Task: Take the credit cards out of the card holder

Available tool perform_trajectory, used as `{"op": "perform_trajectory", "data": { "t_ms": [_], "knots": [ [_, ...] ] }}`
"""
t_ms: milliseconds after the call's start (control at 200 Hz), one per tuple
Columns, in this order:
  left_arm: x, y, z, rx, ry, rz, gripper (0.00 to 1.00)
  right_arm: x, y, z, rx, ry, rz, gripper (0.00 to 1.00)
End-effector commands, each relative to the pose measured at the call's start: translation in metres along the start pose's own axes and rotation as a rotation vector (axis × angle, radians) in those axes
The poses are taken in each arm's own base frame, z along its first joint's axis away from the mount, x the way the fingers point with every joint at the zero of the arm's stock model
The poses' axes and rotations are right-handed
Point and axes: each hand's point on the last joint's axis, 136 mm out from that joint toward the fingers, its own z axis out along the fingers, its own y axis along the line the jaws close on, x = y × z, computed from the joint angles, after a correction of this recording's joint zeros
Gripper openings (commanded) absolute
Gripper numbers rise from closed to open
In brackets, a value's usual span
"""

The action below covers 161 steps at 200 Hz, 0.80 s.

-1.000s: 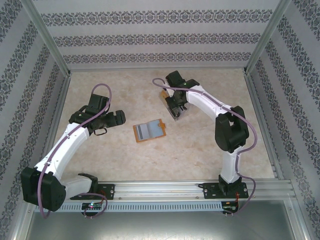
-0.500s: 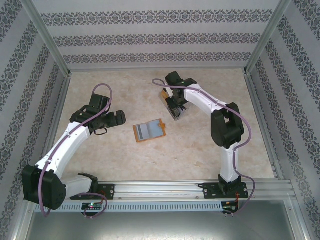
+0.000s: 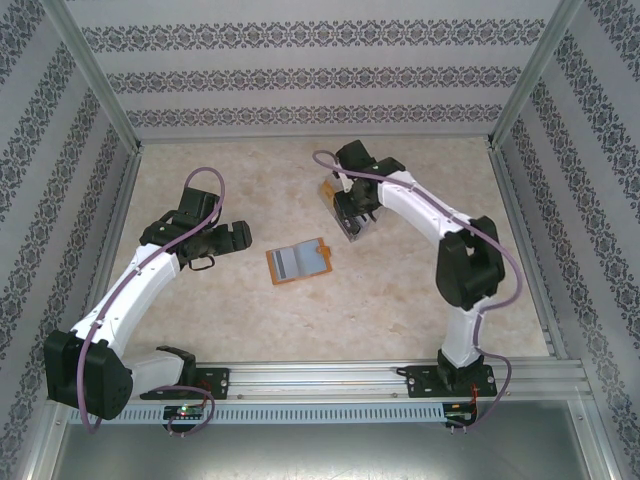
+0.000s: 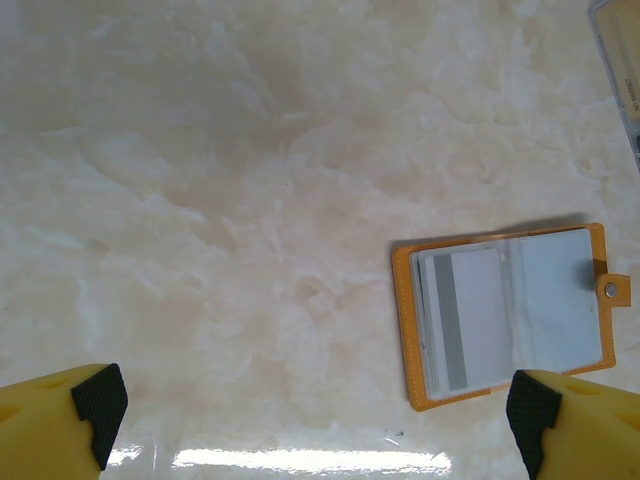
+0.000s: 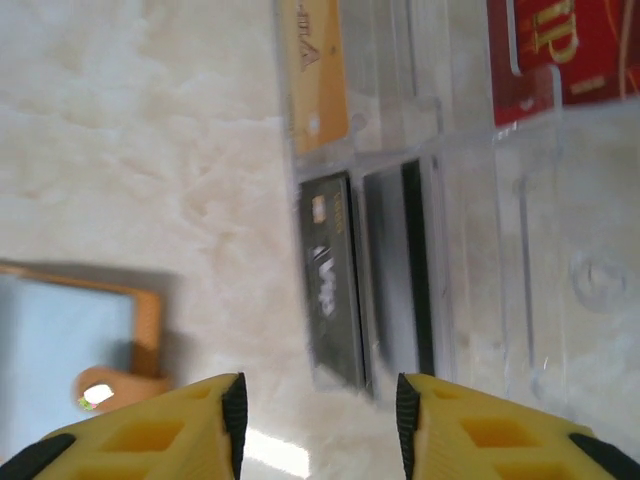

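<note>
The marble table (image 3: 400, 300) takes up the whole floor of the cell, and the holder (image 3: 299, 261) lies open and flat near its middle, well clear of both arms.

The left arm (image 3: 130, 290) reaches in from the holder's left. The left claw (image 3: 238, 237) hangs just short of the holder with its fingers spread as wide as they go and nothing between them.

The right arm (image 3: 440, 215) bends over to the far right of the holder. The right claw (image 5: 318, 400) hovers over the near end of the tray (image 5: 540, 300), fingers parted and gripping nothing.

The clear tray sits beyond the holder and to its right, apart from it.

From the left wrist, the holder (image 4: 505, 315) shows its orange rim, grey see-through pages and its tab (image 4: 612, 288) at one side. A striped card (image 4: 455, 320) sits in the page away from the tab.

In the tray, two dark cards (image 5: 330, 290) lie side by side in the end nearer the holder. A gold card (image 5: 315, 70) and a red card (image 5: 570, 50) lie farther from it.
</note>
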Motion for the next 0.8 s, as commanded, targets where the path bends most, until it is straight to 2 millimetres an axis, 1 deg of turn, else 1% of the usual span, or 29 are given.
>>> {"op": "perform_trajectory", "data": {
  "t_ms": [0,110,165,210,250,330,400,535,689,799],
  "knots": [
    [0.007,0.012,0.003,-0.037,0.021,-0.016,0.99,0.012,0.039,-0.018,-0.069,-0.049,0.053,0.52],
    [0.006,0.016,0.003,-0.047,0.009,-0.036,0.99,0.035,0.077,-0.015,-0.124,-0.048,0.071,0.59],
    [0.006,0.019,0.003,-0.052,0.002,-0.048,0.99,0.042,0.095,-0.013,-0.154,-0.051,0.085,0.6],
    [0.005,0.02,0.002,-0.051,-0.005,-0.059,0.99,0.049,0.111,-0.009,-0.182,-0.045,0.087,0.6],
    [0.005,0.021,0.002,-0.054,-0.008,-0.068,0.99,0.054,0.122,-0.006,-0.189,-0.037,0.084,0.6],
    [0.005,0.024,0.002,-0.058,-0.013,-0.083,0.99,0.061,0.137,0.005,-0.185,-0.018,0.084,0.58],
    [0.004,0.025,0.002,-0.055,-0.019,-0.097,0.99,0.065,0.15,0.016,-0.206,0.008,0.083,0.54],
    [0.007,0.024,0.004,-0.038,-0.01,-0.132,1.0,0.072,0.161,0.038,-0.193,0.055,0.066,0.47],
    [0.011,0.02,0.01,0.003,0.011,-0.174,0.99,0.075,0.161,0.059,-0.162,0.087,0.066,0.44],
    [0.013,0.016,0.016,0.034,0.03,-0.197,1.0,0.074,0.163,0.069,-0.155,0.1,0.064,0.44]
  ]
}}
